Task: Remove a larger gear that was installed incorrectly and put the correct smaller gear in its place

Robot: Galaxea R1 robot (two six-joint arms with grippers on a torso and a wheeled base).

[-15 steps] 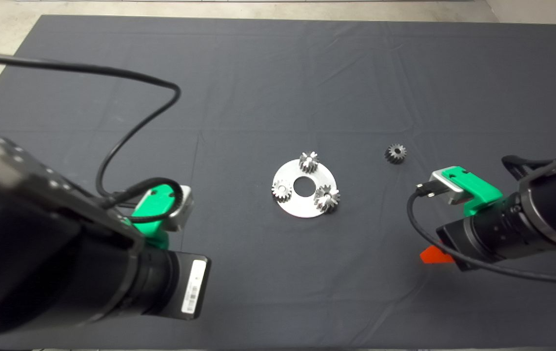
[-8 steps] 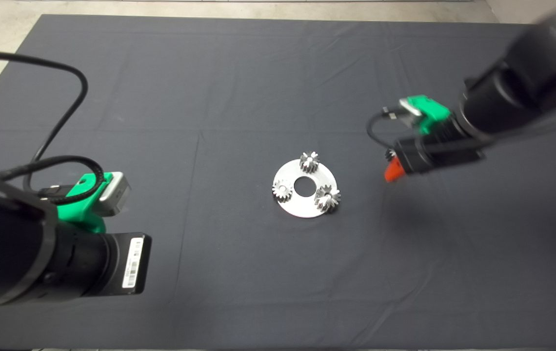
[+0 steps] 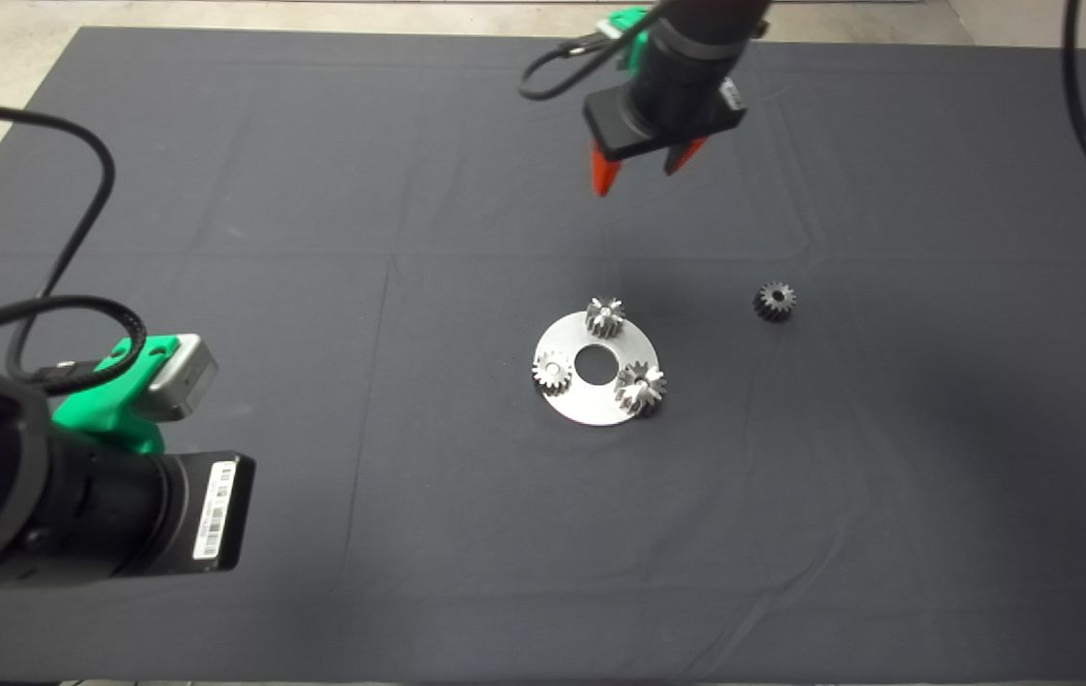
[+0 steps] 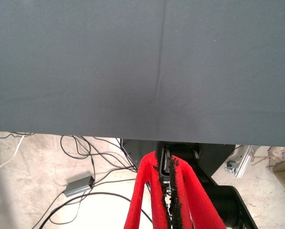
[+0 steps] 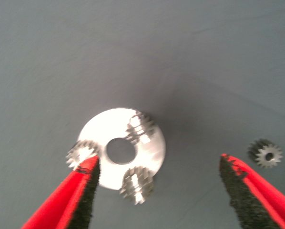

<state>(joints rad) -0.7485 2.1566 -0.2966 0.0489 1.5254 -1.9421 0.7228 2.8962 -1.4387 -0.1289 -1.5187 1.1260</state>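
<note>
A silver disc plate [image 3: 591, 405] lies mid-mat with three gears on it. The larger gear [image 3: 639, 388], with flared teeth, sits at its near right; in the right wrist view it [image 5: 137, 183] is blurred. The smaller gear [image 3: 774, 301], dark, lies alone on the mat right of the plate and also shows in the right wrist view [image 5: 266, 153]. My right gripper [image 3: 643, 170] hangs open and empty high over the far side of the mat, and its wrist view [image 5: 159, 164] looks down on the plate. My left gripper [image 4: 166, 160] is shut and empty at the mat's left edge.
Two shinier small gears [image 3: 604, 316] [image 3: 551, 372] sit on the plate's far and left sides. My left arm [image 3: 76, 495] fills the lower left of the mat. Cables and a small grey box [image 4: 78, 186] lie on the floor beyond the mat's edge.
My right arm swung up from the right side of the mat, past the smaller gear, to high over the far centre. My left arm drew back to the left.
</note>
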